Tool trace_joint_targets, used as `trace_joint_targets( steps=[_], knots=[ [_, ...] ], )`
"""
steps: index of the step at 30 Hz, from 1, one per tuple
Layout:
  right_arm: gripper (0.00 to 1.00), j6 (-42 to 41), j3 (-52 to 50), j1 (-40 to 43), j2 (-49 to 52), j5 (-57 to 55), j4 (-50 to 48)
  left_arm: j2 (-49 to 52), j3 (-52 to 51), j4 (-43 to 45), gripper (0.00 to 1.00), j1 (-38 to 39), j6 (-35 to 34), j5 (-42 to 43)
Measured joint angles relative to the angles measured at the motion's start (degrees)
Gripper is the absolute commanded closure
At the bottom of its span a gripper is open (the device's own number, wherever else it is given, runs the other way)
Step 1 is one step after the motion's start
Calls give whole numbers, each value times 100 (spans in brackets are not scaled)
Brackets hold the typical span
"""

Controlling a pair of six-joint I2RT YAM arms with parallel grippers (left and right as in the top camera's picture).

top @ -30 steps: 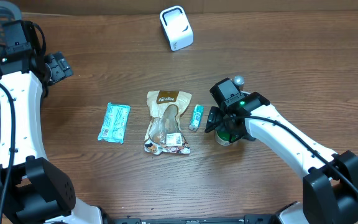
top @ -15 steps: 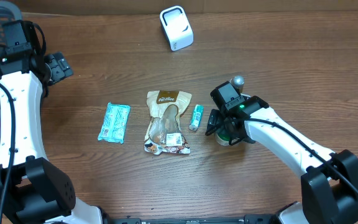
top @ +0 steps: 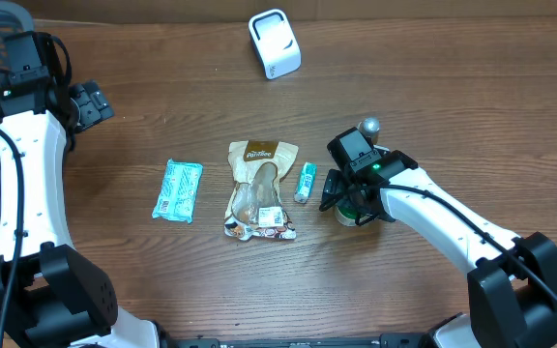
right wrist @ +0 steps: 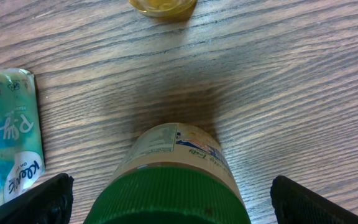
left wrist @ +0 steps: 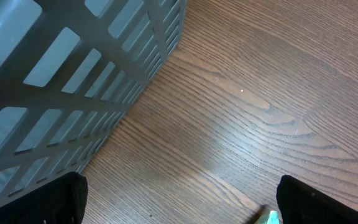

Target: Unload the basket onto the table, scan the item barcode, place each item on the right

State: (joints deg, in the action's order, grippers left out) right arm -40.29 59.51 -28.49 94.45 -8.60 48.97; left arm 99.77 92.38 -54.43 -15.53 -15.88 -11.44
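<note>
Right gripper has shifted slightly, jaws apart astride the green-capped labelled jar. Left gripper gapes wide over the brown wooden table

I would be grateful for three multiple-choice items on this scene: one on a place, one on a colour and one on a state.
1. Where does the white scanner stand?
A. Beyond the brown pouch, well apart from it
B. Lying on top of the pouch
C. Between the gripper's fingers

2. What colour is the lid of the jar?
A. Red
B. Green
C. White

3. How does the right gripper stand?
A. Shut on the pouch
B. Open, its fingers on either side of the lid
C. Shut on the scanner

Answers:
1 A: the overhead view shows it alone, farther up the wood than the pouch.
2 B: the right wrist view shows a green lid.
3 B: bare wood shows between each finger and the lid.
</note>
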Motion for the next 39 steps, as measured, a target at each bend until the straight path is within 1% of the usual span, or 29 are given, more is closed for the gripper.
trace_joint_targets(
  steps=[11, 14, 17, 20, 29, 39],
  knots=[
    [5, 2, 0, 0, 55, -83, -9, 0, 0, 0, 1, 0, 0, 0],
    [12, -7, 0, 0, 234, -42, -48, 0, 0, 0, 0, 0, 0, 0],
    [22, -2, 0, 0, 422, -9, -61, 0, 0, 0, 1, 0, 0, 0],
    [28, -2, -4, 0, 479, 28, -70, 0, 0, 0, 0, 0, 0, 0],
    [29, -15, -4, 0, 479, 116, 168, 0, 0, 0, 0, 0, 0, 0],
    [30, 236, 17, 0, 479, 776, 227, 0, 0, 0, 0, 0, 0, 0]
  ],
)
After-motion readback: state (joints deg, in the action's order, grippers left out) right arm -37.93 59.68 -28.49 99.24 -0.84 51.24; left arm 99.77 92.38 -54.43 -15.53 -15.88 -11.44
